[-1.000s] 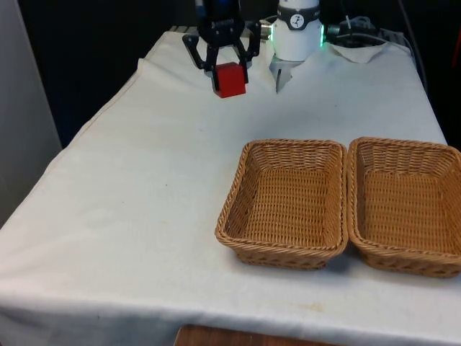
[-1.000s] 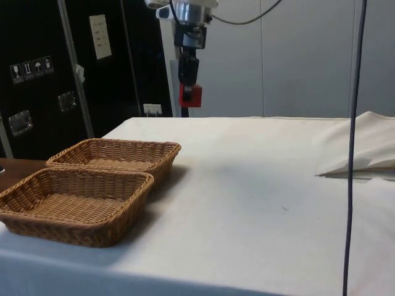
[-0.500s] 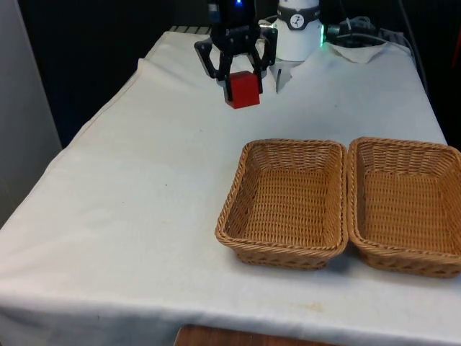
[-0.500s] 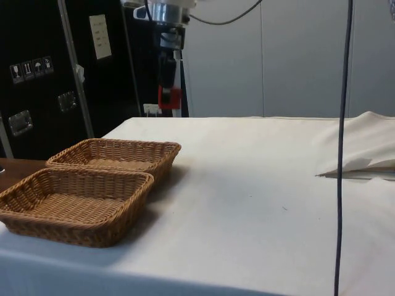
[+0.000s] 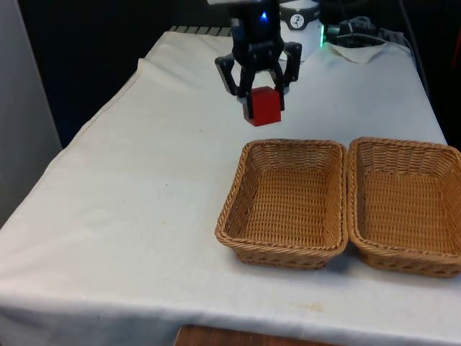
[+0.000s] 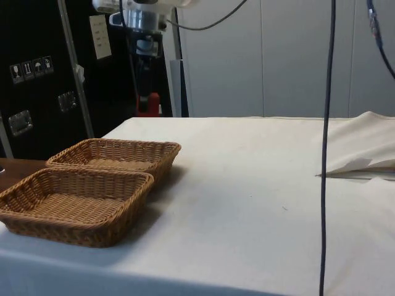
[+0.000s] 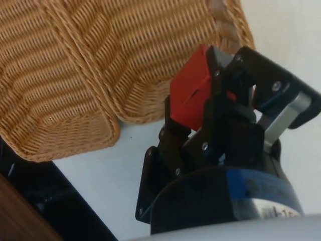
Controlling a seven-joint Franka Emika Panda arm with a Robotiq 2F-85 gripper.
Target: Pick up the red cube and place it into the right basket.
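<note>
My gripper (image 5: pixel 262 108) is shut on the red cube (image 5: pixel 263 107) and holds it in the air, just beyond the far rim of the left basket (image 5: pixel 288 148). The right basket (image 5: pixel 403 148) stands against the left one, further toward the front view's right. From the side, the cube (image 6: pixel 147 105) hangs under the gripper (image 6: pixel 147 102), above and behind the further basket (image 6: pixel 117 147); the nearer basket (image 6: pixel 74 179) sits in front. In the wrist view the cube (image 7: pixel 188 93) is clamped between the black fingers (image 7: pixel 225 95), with both baskets' wicker (image 7: pixel 125 60) below.
The white cloth (image 5: pixel 144 202) lies bare toward the front view's left. Crumpled cloth and cables (image 5: pixel 360 40) lie by the robot's base at the far end. A dark cable (image 6: pixel 326 148) hangs down through the side view.
The gripper has carried the cube toward the front view's right and nearer the baskets, staying shut on it throughout. The baskets have not moved.
</note>
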